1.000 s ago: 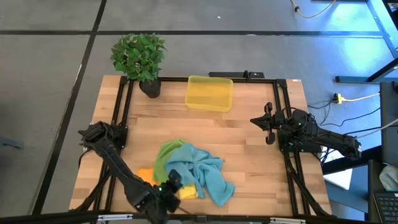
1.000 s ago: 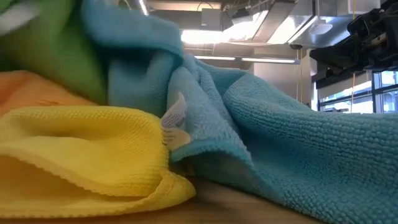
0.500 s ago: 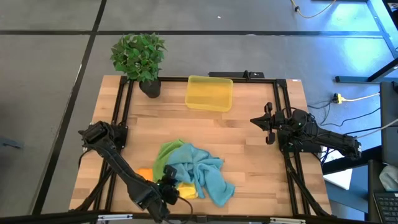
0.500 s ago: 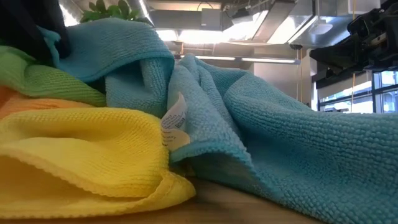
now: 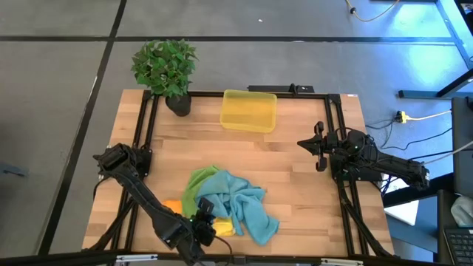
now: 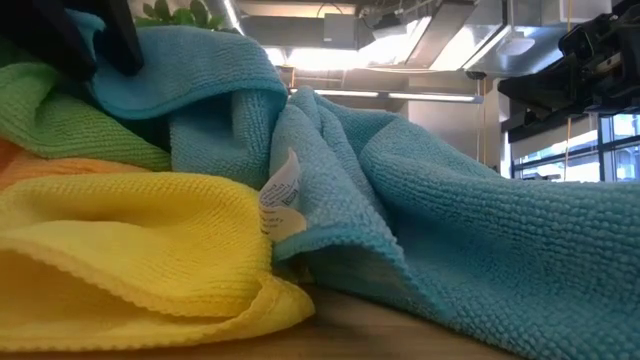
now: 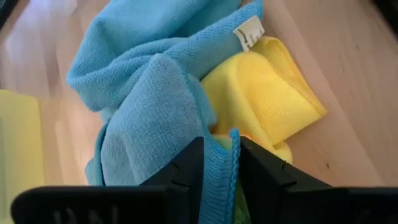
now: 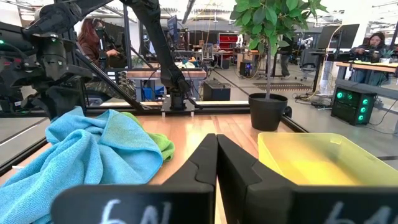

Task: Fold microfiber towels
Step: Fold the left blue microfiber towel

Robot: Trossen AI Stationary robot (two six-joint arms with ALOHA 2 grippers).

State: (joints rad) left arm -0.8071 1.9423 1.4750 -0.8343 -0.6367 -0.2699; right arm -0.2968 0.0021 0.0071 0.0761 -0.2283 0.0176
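Fingers of your left gripper [image 7: 219, 163] are parted around a hem of the teal-blue towel [image 5: 244, 203] in the heap near the table's [image 5: 295, 155] front edge, its white tag [image 7: 249, 31] too small to read, while your right gripper [image 8: 216, 163] waits closed, empty, at the right side.

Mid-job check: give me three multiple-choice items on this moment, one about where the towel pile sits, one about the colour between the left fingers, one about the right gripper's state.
1. Where does the towel pile lie?
A. near table edge, by the left gripper
B. inside the yellow bin
C. under the plant

2. What colour is the towel edge between the left gripper's fingers?
A. orange
B. teal-blue
C. yellow

3. How is the right gripper?
A. open, over the bin
B. shut on a towel
C. shut, holding nothing

Answers: 1 A, the high view shows the pile at the near edge. 2 B, the teal-blue towel hem runs between them. 3 C, its fingers meet with nothing between.
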